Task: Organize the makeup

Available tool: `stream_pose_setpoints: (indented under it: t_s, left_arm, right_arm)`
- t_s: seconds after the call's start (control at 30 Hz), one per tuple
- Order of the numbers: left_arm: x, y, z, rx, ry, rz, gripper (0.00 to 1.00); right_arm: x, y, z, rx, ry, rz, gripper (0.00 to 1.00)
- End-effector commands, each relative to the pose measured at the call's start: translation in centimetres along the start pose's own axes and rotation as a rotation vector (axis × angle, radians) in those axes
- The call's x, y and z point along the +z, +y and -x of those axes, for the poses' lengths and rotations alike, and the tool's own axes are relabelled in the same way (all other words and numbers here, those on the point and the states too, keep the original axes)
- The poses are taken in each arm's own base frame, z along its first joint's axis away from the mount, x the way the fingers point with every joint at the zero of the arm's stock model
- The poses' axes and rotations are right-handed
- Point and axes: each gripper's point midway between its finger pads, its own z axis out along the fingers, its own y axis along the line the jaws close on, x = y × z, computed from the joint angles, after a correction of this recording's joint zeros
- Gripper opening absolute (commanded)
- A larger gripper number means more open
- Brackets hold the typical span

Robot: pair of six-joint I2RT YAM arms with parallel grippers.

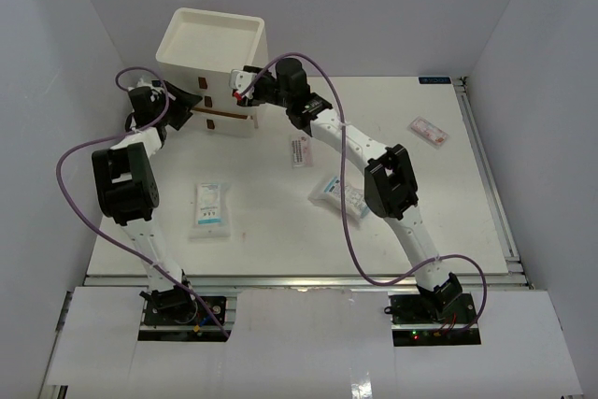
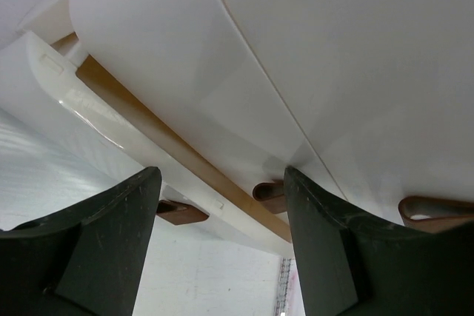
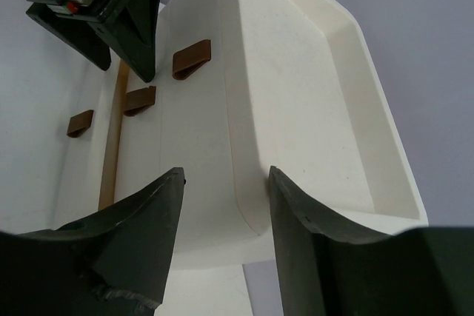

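The makeup lies loose on the table: a white-blue sachet pack (image 1: 210, 209) at the near left, another pack (image 1: 337, 193) in the middle, a small flat packet (image 1: 299, 149) and a pink-white packet (image 1: 428, 130) at the right. My left gripper (image 1: 190, 107) (image 2: 221, 175) is open in front of the white drawer box (image 1: 210, 53), facing a drawer that stands slightly ajar with brown loop handles (image 2: 270, 196). My right gripper (image 1: 239, 81) (image 3: 226, 172) is open, its fingers straddling the box's top right front corner (image 3: 248, 212). Nothing is held.
White walls close in the table on the left, back and right. A metal rail (image 1: 486, 165) runs along the right edge. The box has an open tray top (image 3: 318, 109). Purple cables loop over both arms.
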Motion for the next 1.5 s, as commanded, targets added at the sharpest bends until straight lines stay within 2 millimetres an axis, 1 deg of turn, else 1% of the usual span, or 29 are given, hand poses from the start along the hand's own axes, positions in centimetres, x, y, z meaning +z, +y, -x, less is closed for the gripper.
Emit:
stream_pose_setpoints:
  t_s: [0.0, 0.07, 0.13, 0.17, 0.23, 0.3, 0.33, 0.43, 0.47, 0.5, 0.57, 0.67, 0.73, 0.77, 0.83, 0.9, 0.93, 0.97, 1.0, 1.1, 1.17, 1.2, 1.27, 1.33, 1.37, 1.4, 1.47]
  left_arm:
    - [-2.2, -4.6, 1.0, 0.081, -0.077, -0.12, 0.79]
    - [-2.8, -4.7, 0.5, 0.087, -0.076, -0.136, 0.79]
    - [-3.9, -5.5, 0.2, 0.103, -0.082, -0.174, 0.8]
    - [-4.3, -5.5, -0.3, 0.107, -0.077, -0.183, 0.8]
    - [-5.0, -5.3, -0.9, 0.118, -0.071, -0.181, 0.81]
    - [-5.2, -4.4, -1.4, 0.121, -0.053, -0.134, 0.82]
    - [-5.2, -3.7, -1.8, 0.108, -0.036, -0.102, 0.83]
    - [-5.0, -2.5, -2.4, 0.066, -0.026, -0.062, 0.85]
    - [-4.7, -2.3, -2.6, 0.051, -0.019, -0.059, 0.86]
    - [-4.5, -2.1, -2.8, 0.039, -0.008, -0.053, 0.86]
    - [-3.6, -1.6, -3.3, 0.004, 0.014, -0.046, 0.86]
    - [-2.5, -0.9, -4.0, -0.026, 0.041, -0.039, 0.85]
    - [-2.1, -0.9, -4.3, -0.013, 0.053, -0.043, 0.84]
    - [-2.0, -0.9, -4.5, 0.009, 0.062, -0.049, 0.8]
    - [-1.9, -0.5, -4.9, 0.062, 0.075, -0.057, 0.72]
    - [-1.8, -0.3, -5.0, 0.132, 0.079, -0.071, 0.7]
    - [-1.7, -0.2, -5.2, 0.177, 0.087, -0.082, 0.7]
    - [-1.5, -0.2, -5.2, 0.2, 0.091, -0.087, 0.7]
    - [-1.4, 0.0, -5.3, 0.222, 0.095, -0.087, 0.7]
    - [-0.5, 0.6, -5.4, 0.33, 0.104, -0.071, 0.71]
    - [0.1, 1.2, -5.2, 0.408, 0.089, -0.032, 0.72]
    - [0.5, 1.6, -5.2, 0.448, 0.087, -0.014, 0.72]
    - [1.1, 1.5, -4.9, 0.508, 0.072, 0.0, 0.71]
    - [1.8, 1.9, -5.1, 0.577, 0.069, 0.016, 0.7]
    - [2.1, 2.1, -5.2, 0.602, 0.072, 0.017, 0.7]
    - [2.3, 2.1, -5.3, 0.612, 0.073, 0.015, 0.7]
    - [2.7, 2.2, -5.3, 0.624, 0.074, 0.012, 0.66]
  right_arm:
    - [-1.8, -0.7, 2.2, 0.136, 0.003, 0.035, 0.62]
    - [-2.3, -1.5, 3.5, 0.163, -0.014, 0.03, 0.66]
    - [-3.2, -2.7, 5.3, 0.195, -0.036, 0.022, 0.68]
    - [-3.6, -3.0, 5.6, 0.213, -0.041, 0.023, 0.69]
    - [-4.7, -4.3, 7.0, 0.236, -0.06, 0.015, 0.7]
    - [-5.8, -4.7, 7.2, 0.275, -0.054, 0.029, 0.71]
    - [-6.3, -5.0, 7.5, 0.288, -0.056, 0.03, 0.71]
    - [-8.3, -6.0, 8.3, 0.338, -0.044, 0.027, 0.72]
    - [-8.9, -6.2, 8.4, 0.357, -0.036, 0.026, 0.72]
    - [-9.4, -6.0, 8.0, 0.376, -0.019, 0.031, 0.73]
    - [-11.1, -6.6, 8.5, 0.398, -0.008, 0.027, 0.73]
    - [-13.6, -6.4, 8.8, 0.456, 0.006, 0.05, 0.73]
    - [-15.3, -6.2, 8.0, 0.51, 0.018, 0.068, 0.73]
    - [-16.3, -5.9, 7.5, 0.528, 0.031, 0.071, 0.72]
    - [-18.0, -4.7, 6.9, 0.556, 0.047, 0.099, 0.72]
    - [-19.5, -3.2, 6.5, 0.553, 0.049, 0.143, 0.72]
    - [-20.6, -2.2, 6.4, 0.553, 0.052, 0.173, 0.73]
    - [-21.3, -1.5, 6.9, 0.534, 0.038, 0.213, 0.73]
    - [-21.7, -0.2, 6.6, 0.567, 0.038, 0.257, 0.73]
    - [-24.0, 2.7, 6.5, 0.564, 0.015, 0.339, 0.74]
    - [-25.8, 4.2, 6.9, 0.54, 0.002, 0.364, 0.74]
    - [-26.5, 5.3, 6.8, 0.552, 0.004, 0.378, 0.74]
    - [-27.7, 6.7, 6.5, 0.572, -0.001, 0.394, 0.73]
    - [-29.0, 8.5, 6.4, 0.604, -0.009, 0.419, 0.73]
    - [-29.5, 9.4, 6.0, 0.625, -0.008, 0.43, 0.73]
    - [-30.1, 9.5, 6.5, 0.617, -0.016, 0.424, 0.73]
    - [-30.9, 10.2, 6.3, 0.621, -0.015, 0.415, 0.73]
